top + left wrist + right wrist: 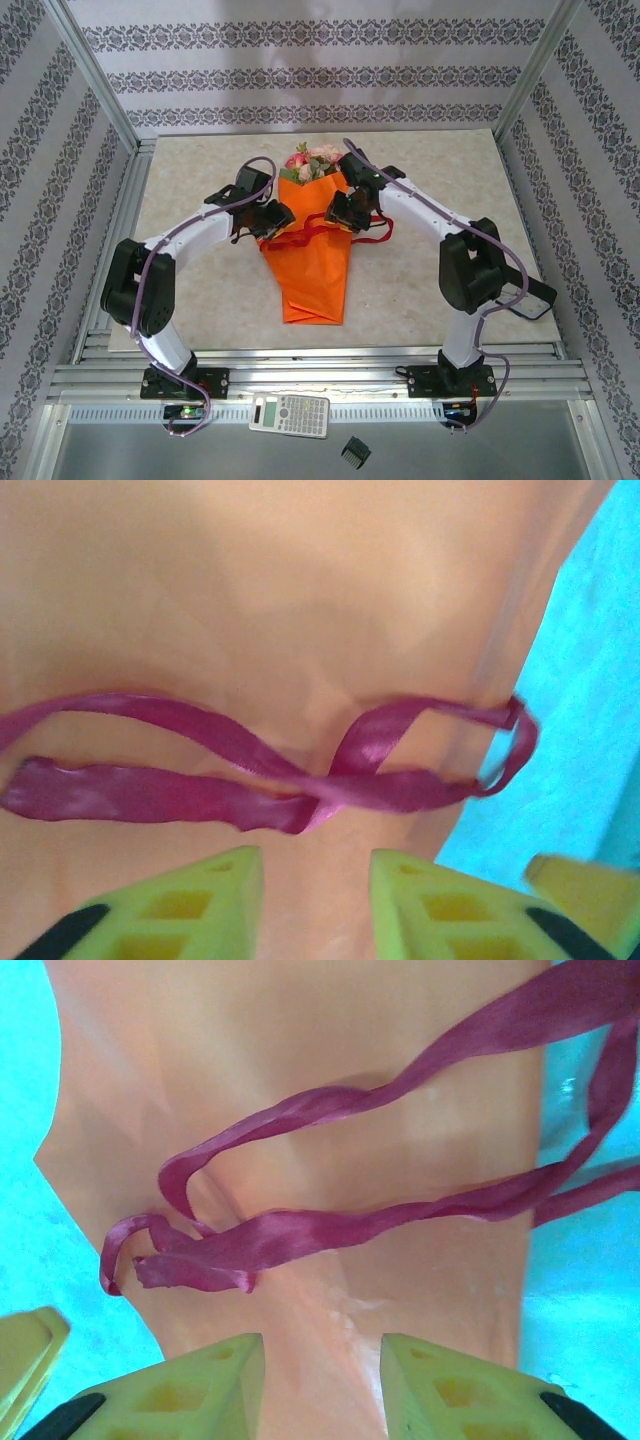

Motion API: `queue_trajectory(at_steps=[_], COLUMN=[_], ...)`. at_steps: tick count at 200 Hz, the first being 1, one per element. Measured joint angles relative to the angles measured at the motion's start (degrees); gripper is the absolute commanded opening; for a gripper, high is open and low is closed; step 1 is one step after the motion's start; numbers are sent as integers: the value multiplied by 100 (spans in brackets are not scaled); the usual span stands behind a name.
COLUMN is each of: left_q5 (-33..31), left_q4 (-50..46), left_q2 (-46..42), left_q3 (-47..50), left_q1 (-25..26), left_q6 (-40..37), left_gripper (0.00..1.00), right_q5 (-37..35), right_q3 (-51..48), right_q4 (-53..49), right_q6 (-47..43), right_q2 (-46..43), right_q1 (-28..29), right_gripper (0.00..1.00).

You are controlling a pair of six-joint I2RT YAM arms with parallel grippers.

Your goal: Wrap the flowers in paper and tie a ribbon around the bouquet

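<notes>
Hovering over bouquet (310,262), ribbon (345,780) crossed; L hand (315,862), R hand (321,1345) both released

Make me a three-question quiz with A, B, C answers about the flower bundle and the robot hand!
1. Where on the bouquet are the flowers? A the near narrow end; B the far wide end; C the middle.
2. What colour is the ribbon? A blue; B white; C dark red.
3. How is the left gripper? A open, holding nothing; B shut on the ribbon; C shut on a flower.
Answers: B, the flowers poke from the wide end; C, it looks dark red on the orange paper; A, its fingers stand apart.
</notes>
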State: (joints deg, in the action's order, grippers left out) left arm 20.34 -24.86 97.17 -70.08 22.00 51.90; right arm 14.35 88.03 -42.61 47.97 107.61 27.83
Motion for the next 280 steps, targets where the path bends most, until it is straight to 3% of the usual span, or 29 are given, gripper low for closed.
queue_trajectory(at_steps=[26, 64, 89, 139, 200, 240, 280], left_q5=[-356, -909, -1283, -1613, -1628, -1534, -1434], left_q4=[-476, -787, -868, -903, -931, -927, -898], left_q2=[52, 470, 831, 1147, 1508, 1552, 1150], left_q3=[-168, -232, -415, -807, -920, -922, -570], left_q1=[374, 697, 787, 957, 981, 981, 981], left_q6=[-1537, -3045, -3543, -3991, -4120, -4065, -3917], left_gripper=[29, 45, 54, 56, 41, 0, 0], right_q5=[-4, 0, 0, 2, 4, 0, -179], right_q3=[-98, -195, -319, -448, -476, -343, -118], right_q4=[9, 35, 50, 90, 94, 96, 203], right_q6=[-22, -35, -35, -33, -33, -13, 501], right_q2=[-149, -313, -433, -538, -538, -466, -254], right_q1=[-129, -262, -332, -374, -411, -411, -409], right_gripper=[36, 37, 37, 37, 37, 32, 32])
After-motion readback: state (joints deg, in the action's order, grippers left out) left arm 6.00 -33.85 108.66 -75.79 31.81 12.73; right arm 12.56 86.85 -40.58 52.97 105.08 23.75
